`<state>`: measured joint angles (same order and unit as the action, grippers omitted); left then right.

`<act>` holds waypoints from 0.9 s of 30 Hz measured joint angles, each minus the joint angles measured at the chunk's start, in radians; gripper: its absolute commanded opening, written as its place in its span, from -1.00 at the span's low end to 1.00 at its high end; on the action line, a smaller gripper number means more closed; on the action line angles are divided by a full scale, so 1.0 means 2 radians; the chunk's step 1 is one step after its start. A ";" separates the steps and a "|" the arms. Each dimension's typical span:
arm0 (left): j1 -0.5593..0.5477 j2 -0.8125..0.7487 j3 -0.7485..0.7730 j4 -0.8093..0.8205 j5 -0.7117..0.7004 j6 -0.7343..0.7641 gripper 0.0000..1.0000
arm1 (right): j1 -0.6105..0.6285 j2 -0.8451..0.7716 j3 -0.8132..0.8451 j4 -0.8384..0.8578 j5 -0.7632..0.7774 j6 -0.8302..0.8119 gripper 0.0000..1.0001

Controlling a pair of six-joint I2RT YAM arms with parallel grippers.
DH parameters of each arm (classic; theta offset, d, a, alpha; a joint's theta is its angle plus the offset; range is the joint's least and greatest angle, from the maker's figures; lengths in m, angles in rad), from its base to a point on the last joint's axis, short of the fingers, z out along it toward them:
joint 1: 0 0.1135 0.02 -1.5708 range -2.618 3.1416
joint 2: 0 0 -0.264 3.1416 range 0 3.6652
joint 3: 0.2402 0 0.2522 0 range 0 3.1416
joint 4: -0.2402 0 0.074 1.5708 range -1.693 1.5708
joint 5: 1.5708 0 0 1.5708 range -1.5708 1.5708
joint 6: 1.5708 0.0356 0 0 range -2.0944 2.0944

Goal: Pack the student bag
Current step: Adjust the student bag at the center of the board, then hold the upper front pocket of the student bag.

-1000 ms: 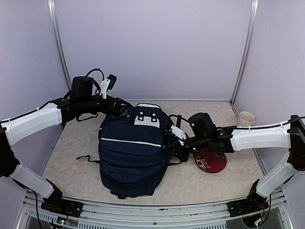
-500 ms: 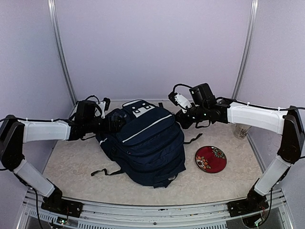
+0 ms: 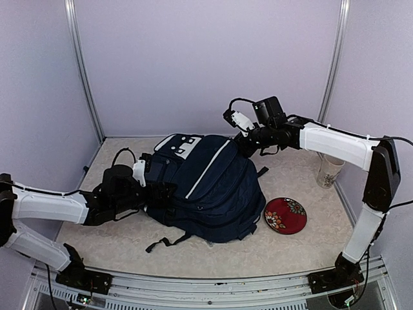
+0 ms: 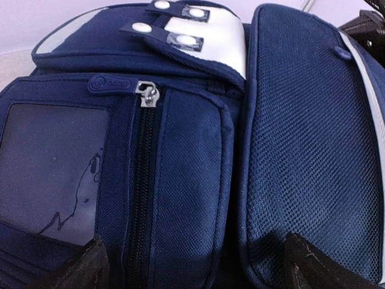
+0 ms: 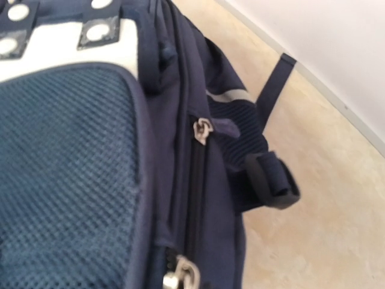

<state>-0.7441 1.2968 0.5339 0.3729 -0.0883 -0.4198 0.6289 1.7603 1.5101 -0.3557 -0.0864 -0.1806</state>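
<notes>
One student bag (image 3: 213,187), navy, white stripe and white top patch, lying mid-table, top toward 11 o'clock. Two arms. Left arm low along table, left gripper (image 3: 161,192) pressed to bag's 9 o'clock side, fingers (image 4: 90,265) spread wide over pocket. Right arm stretched out high, right gripper (image 3: 246,143) at bag's 1 o'clock, jaws: can't tell. One red plate (image 3: 285,216) at 4 o'clock, one mug (image 3: 329,172) at 3.

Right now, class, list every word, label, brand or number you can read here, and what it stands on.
Nothing is legible.
On the student bag, the oval badge beside the zip pull: raised lettering, too blurred to read.
Its clear window pocket: dark scratch marks only, no words.
The red plate: flower pattern, no text.
</notes>
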 measured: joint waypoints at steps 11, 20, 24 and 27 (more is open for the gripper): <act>-0.127 -0.109 -0.013 -0.012 -0.077 0.092 0.98 | -0.003 0.001 0.001 0.020 -0.064 -0.038 -1.00; -0.066 -0.130 0.152 -0.045 0.032 0.200 0.98 | -0.010 0.001 -0.012 0.048 -0.098 -0.121 -1.00; 0.036 0.000 0.255 -0.070 0.146 0.184 0.98 | -0.011 0.001 -0.012 0.056 -0.110 -0.152 -1.00; 0.066 0.073 0.304 -0.107 0.219 0.200 0.98 | -0.011 0.001 -0.012 0.061 -0.118 -0.169 -1.00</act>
<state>-0.6128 1.4437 1.1416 0.1596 0.3492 -0.0200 0.6064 1.7615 1.4853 -0.2340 -0.3218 -0.5179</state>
